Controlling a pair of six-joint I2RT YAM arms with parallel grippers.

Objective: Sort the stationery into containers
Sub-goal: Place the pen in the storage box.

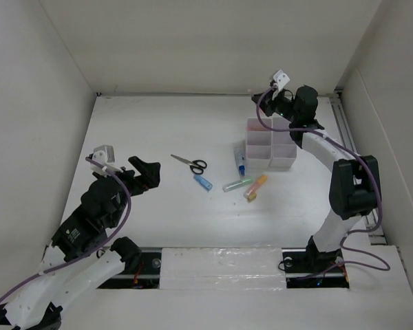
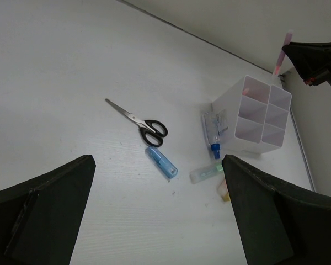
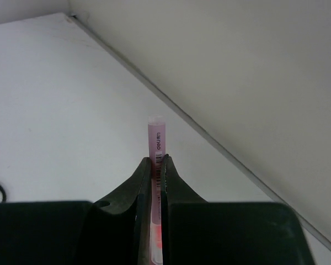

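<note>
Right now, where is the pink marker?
The pink marker is pinched in the right gripper, up in the air at the far right of the table, just above the far edge of the white organiser.

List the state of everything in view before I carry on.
Left gripper: open, empty.
Right gripper: shut on pink marker.
Pink marker: held off the table.
Organiser: standing upright.
Scissors: closed, lying flat.
Blue tube: lying loose.
Green marker: lying loose.
Orange marker: lying loose.
Blue-capped pen: lying beside the organiser.
</note>
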